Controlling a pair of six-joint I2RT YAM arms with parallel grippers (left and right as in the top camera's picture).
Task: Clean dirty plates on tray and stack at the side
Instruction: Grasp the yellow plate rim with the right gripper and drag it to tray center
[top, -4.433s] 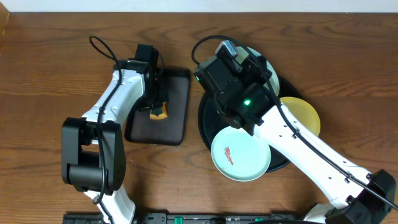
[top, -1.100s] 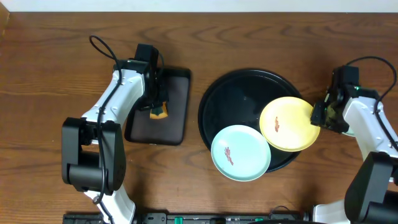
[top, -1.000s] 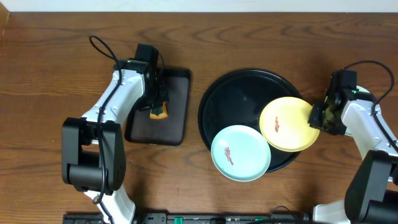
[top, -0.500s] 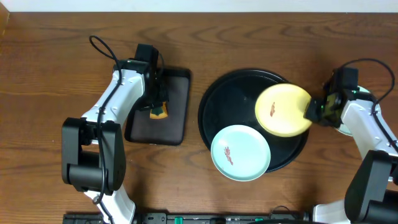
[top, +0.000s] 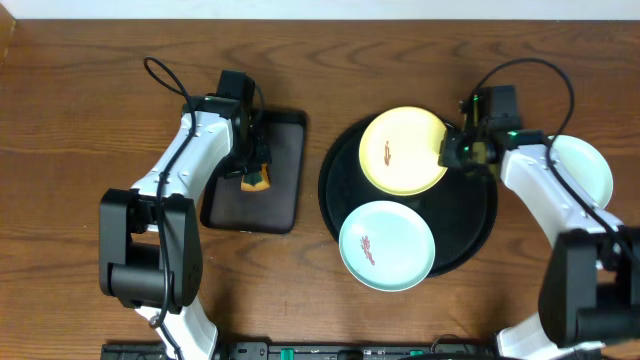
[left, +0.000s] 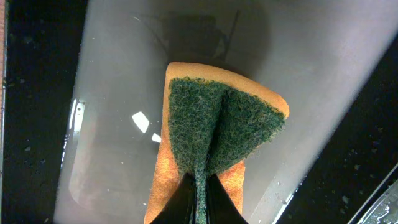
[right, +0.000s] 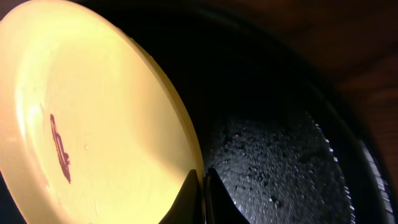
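The round black tray (top: 470, 225) holds a pale turquoise plate (top: 386, 245) with a red-brown smear at its front left. My right gripper (top: 446, 155) is shut on the right rim of the pale yellow plate (top: 402, 151), which carries a red-brown smear and sits over the tray's back middle part; the plate fills the left of the right wrist view (right: 93, 118), with the gripper (right: 203, 186) on its rim. A second turquoise plate (top: 582, 165) lies on the table right of the tray. My left gripper (top: 252, 172) is shut on a green and orange sponge (left: 217, 130) over the rectangular black tray (top: 280, 190).
The rectangular black tray's wet bottom (left: 112, 112) shows under the sponge. Brown wooden table (top: 80, 120) surrounds both trays. A cable (top: 525, 70) loops above the right arm.
My right gripper has carried the yellow plate from the tray's right edge leftward and farther back across the tray. The turquoise plate at the right has come into view. The left arm has not moved.
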